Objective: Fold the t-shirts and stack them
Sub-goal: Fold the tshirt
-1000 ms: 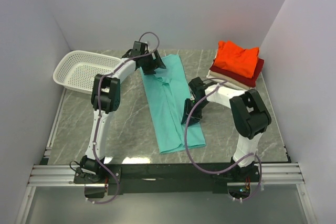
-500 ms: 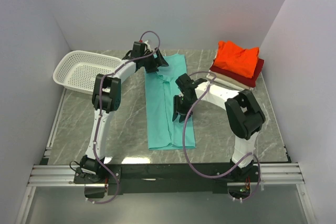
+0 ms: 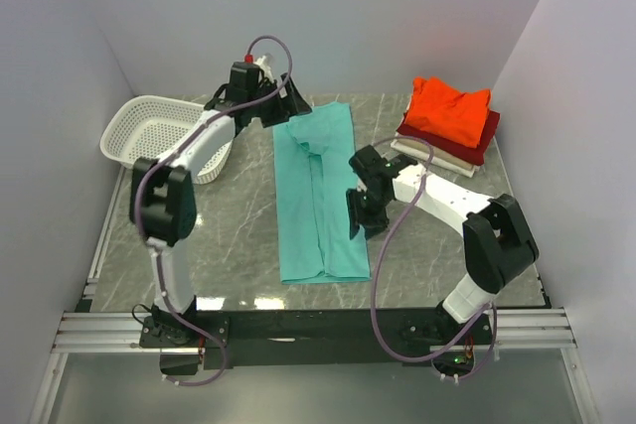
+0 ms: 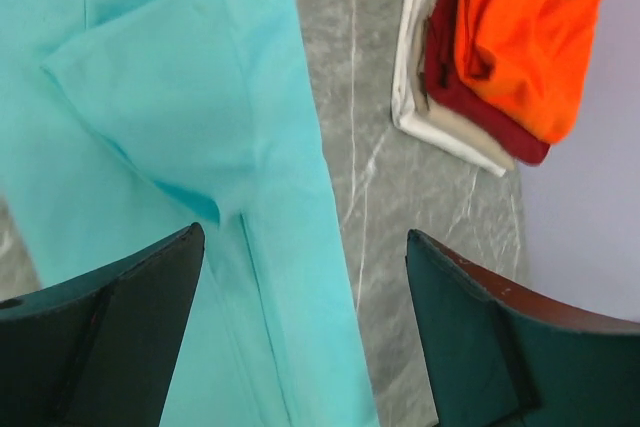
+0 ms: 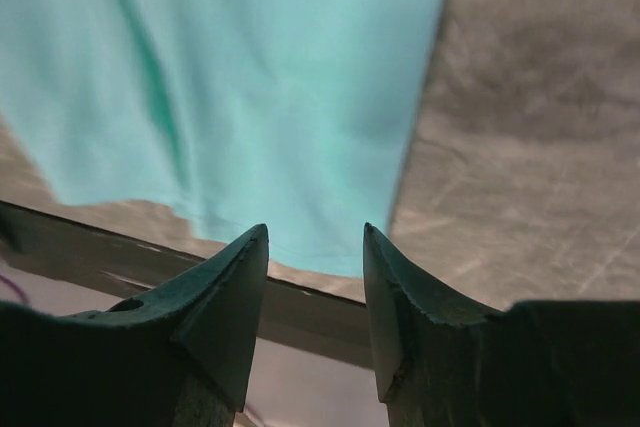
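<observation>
The teal t-shirt [image 3: 316, 191] lies flat as a long strip down the middle of the table, its sides folded in. My left gripper [image 3: 295, 104] hovers open and empty above the shirt's far end; the left wrist view shows the teal cloth [image 4: 190, 147] below its spread jaws. My right gripper [image 3: 358, 225] hangs open and empty over the shirt's right edge near its lower part; the right wrist view shows the shirt's hem [image 5: 250, 97]. A stack of folded shirts, orange-red [image 3: 449, 108] on dark red [image 3: 481, 142] on cream [image 3: 437, 158], sits at the back right.
A white mesh basket [image 3: 159, 134] stands at the back left, beside the left arm. The black rail [image 3: 318, 323] runs along the table's near edge. Walls close in on both sides and the back.
Both grippers have let go of the teal shirt and lifted. The left rose well above the shirt's far end. The right rose a little over the cloth's right edge. The shirt now lies straighter.
</observation>
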`<state>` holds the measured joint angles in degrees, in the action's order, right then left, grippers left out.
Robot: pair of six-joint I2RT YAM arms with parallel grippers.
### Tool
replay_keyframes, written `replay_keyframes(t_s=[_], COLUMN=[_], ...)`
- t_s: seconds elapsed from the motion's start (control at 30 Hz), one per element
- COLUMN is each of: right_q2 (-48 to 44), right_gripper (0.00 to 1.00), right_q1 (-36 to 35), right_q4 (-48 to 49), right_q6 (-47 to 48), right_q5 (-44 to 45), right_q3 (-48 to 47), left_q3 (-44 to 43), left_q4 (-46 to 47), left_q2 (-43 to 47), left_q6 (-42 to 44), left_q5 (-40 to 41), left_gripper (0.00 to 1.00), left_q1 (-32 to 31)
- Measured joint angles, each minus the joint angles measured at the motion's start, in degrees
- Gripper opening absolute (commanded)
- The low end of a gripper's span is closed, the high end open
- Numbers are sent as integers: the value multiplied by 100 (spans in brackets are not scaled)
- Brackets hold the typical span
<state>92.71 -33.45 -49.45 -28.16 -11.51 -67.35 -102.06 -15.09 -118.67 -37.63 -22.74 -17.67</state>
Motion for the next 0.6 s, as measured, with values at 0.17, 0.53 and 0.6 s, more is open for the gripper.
replay_keyframes(t_s=[0.17, 0.53, 0.6], right_q2=[-9, -442, -446], right_gripper=[50, 50, 50], right_q1=[0, -116, -140], right_q4=[-111, 94, 164], right_q6=[173, 275, 299], right_q5=[-39, -365, -442], right_q3=[723, 1663, 1827], left_q3=[1635, 4959, 5224], left_q4=[-223, -1252, -1344], left_q2=[1735, 3191, 3530], left_q6=[293, 35, -83], left_q5=[638, 1322, 1364], left_gripper=[87, 82, 81], left_q1=[-459, -1480, -1547])
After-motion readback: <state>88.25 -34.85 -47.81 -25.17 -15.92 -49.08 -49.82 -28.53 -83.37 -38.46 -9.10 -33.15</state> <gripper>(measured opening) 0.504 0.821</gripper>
